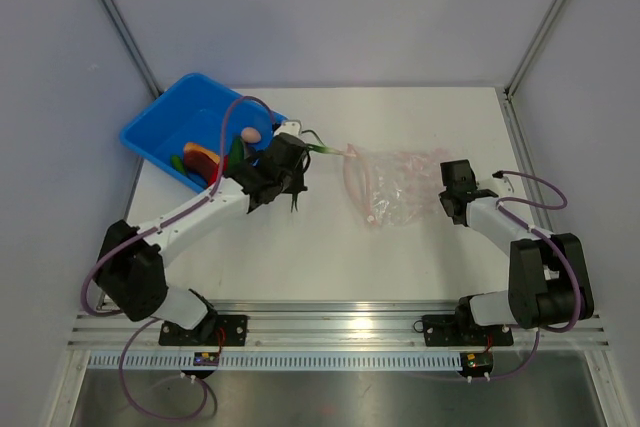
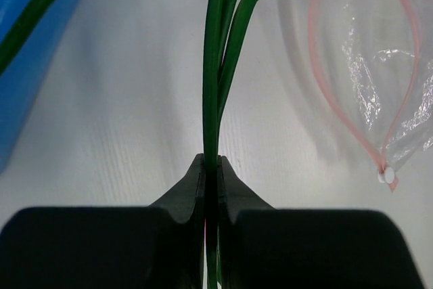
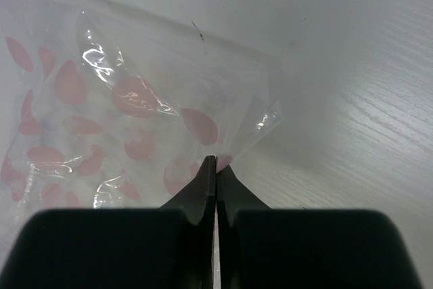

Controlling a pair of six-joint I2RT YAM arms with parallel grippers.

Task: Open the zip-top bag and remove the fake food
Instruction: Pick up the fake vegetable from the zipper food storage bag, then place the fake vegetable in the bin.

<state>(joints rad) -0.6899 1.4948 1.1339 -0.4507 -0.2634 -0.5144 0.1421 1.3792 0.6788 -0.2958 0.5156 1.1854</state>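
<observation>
The zip-top bag (image 1: pixel 392 187) lies crumpled at mid-table, clear with pink spots, its pinkish zip strip (image 2: pixel 318 65) gaping in a loop. My left gripper (image 1: pixel 290 159) (image 2: pixel 211 167) is shut on the green stalks of a toy spring onion (image 2: pixel 215 65). The onion's pale end (image 1: pixel 342 151) reaches to the bag's mouth. More fake food lies in the blue bin: a pinkish ball (image 1: pixel 250 135), an orange-red piece (image 1: pixel 201 157) and a green piece (image 1: pixel 180 163). At the bag's right side, my right gripper (image 1: pixel 452 194) (image 3: pixel 216 162) is shut on a corner of the bag (image 3: pixel 122 113).
The blue bin (image 1: pixel 165 122) stands at the back left, tilted over the table's edge; its wall (image 2: pixel 20 65) fills the left of the left wrist view. A metal rail (image 1: pixel 340 322) runs along the near edge by the arm bases.
</observation>
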